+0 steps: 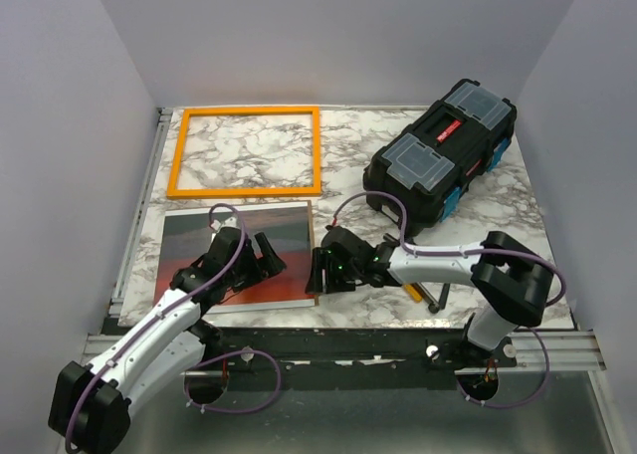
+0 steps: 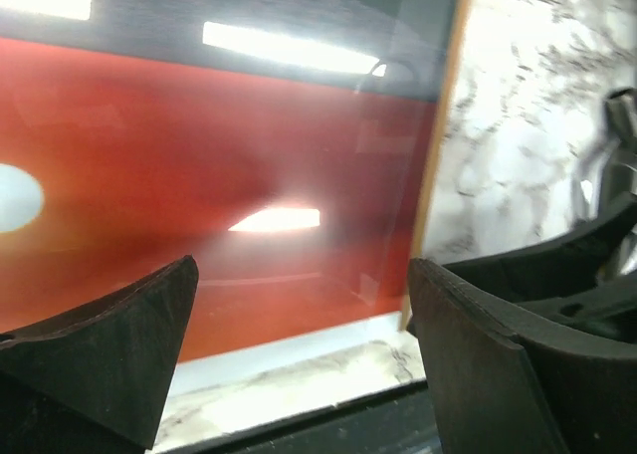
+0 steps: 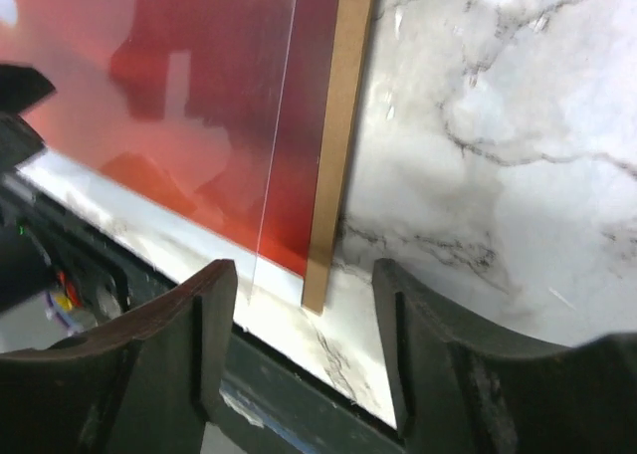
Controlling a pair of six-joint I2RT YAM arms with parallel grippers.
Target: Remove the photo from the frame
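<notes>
The thin bright-orange rectangular picture frame (image 1: 244, 189) is lying flat at about 11 o'clock on the white marble-patterned table (image 1: 343, 145), with bare marble showing through its opening. The large flat sunset photo (image 1: 274, 225), red-orange with a dark band and a brown-backed board, is lying apart from it at about 8 o'clock, just on the 6 o'clock side of the frame. The left gripper (image 1: 256, 258) is hanging over the photo's middle with its black jaws spread wide and gripping nothing; in the left wrist view its fingers (image 2: 109, 344) are standing either side of the glossy red surface (image 2: 199, 155). The right gripper (image 1: 320, 270) is sitting at the photo's 3 o'clock edge, jaws parted and clamping nothing, with the brown board edge (image 3: 338, 125) showing between its fingers (image 3: 169, 344). A black rectangular plastic toolbox (image 1: 438, 160) is resting at about 2 o'clock.
</notes>
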